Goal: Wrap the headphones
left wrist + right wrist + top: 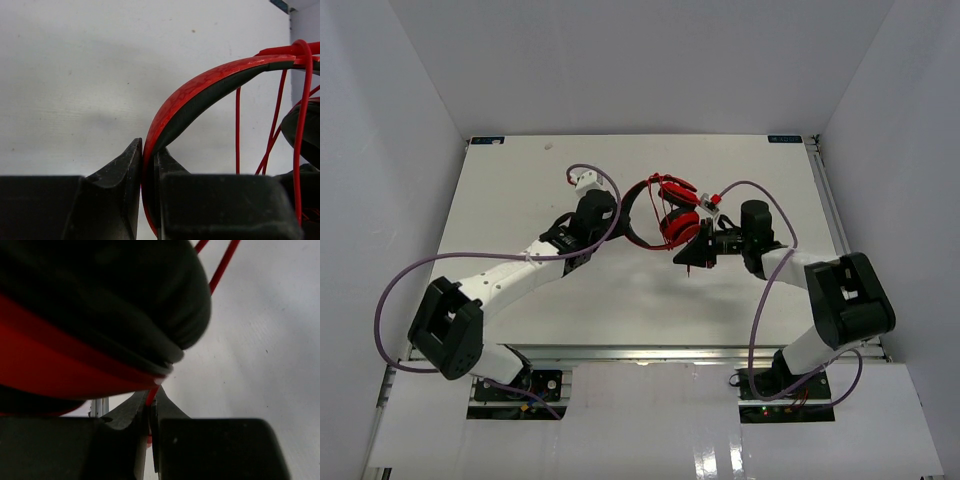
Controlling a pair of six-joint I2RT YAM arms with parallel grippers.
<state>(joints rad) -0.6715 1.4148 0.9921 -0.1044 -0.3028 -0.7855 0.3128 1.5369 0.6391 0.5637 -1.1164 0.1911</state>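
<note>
The headphones are lying between the two grippers, over the middle of the table. The left gripper is sitting at their left, pinching the headband between its fingers. The right gripper is sitting at their right and nearer the bases, just beside an ear cup, pinching the cord.

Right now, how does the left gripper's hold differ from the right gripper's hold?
The left gripper clamps the broad red headband; the right gripper pinches the thin red cord. The left jaws stand apart by the band's thickness; the right jaws are almost closed. In the top view the left gripper is left of the headphones, the right gripper on their right. Both are black and shut on a part of the headphones.
</note>
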